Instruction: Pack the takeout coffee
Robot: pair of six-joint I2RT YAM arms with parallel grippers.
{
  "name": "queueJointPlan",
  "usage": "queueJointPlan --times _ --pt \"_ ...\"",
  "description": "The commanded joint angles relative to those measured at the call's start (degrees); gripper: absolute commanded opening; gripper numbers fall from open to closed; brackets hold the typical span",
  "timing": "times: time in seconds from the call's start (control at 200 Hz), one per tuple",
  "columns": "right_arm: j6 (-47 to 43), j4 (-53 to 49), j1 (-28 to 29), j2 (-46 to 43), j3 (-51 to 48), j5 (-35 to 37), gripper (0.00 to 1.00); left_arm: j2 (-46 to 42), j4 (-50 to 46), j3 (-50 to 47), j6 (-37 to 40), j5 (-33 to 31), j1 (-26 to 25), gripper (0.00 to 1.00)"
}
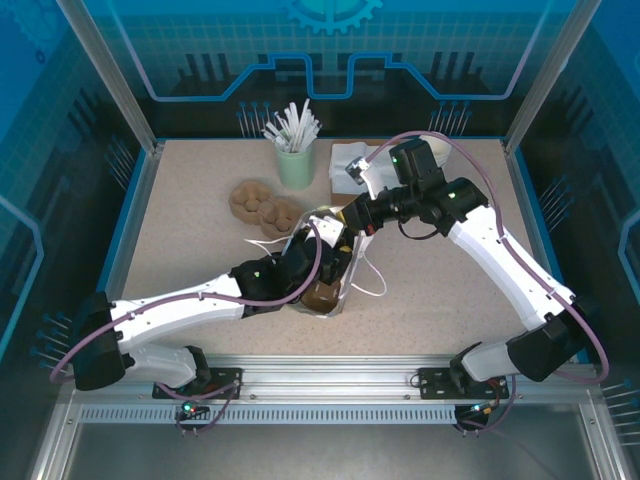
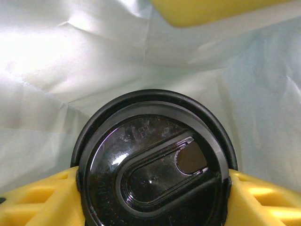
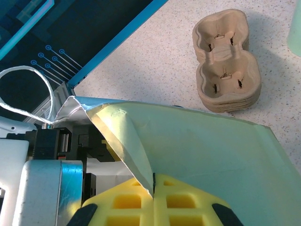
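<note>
Takeout coffee (image 2: 155, 160), black lid up, is sitting inside the pale bag (image 3: 211, 155), clamped between the left gripper's (image 2: 153, 183) yellow fingers (image 2: 37, 202). Bag walls are crowding it closely. The right gripper (image 3: 153, 188) is pinching the bag's folded rim, jaws together. Pulp carriers (image 3: 228, 61) are lying beyond on open table (image 3: 155, 56).

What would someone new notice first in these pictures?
The black-lidded takeout coffee stands out, clamped in the left claw inside a pale bag at mid-table. The right claw pinches that bag's edge. A stack of brown pulp cup carriers lies on the table just beyond it.
</note>
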Motion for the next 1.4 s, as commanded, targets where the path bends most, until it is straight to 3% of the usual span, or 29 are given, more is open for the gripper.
queueJointPlan --times 0.0,1.396 --pt "0.7 -0.7 -0.2 0.5 1.4 -1.7 0.0 0.5 0.5 -0.5 -1.0 -0.8 0.3 0.65" --pt "-0.7 -0.4 3.4 -1.2 3.3 0.0 0.0 3.5 -4.3 0.0 -2.6 -2.3 0.6 0.65"
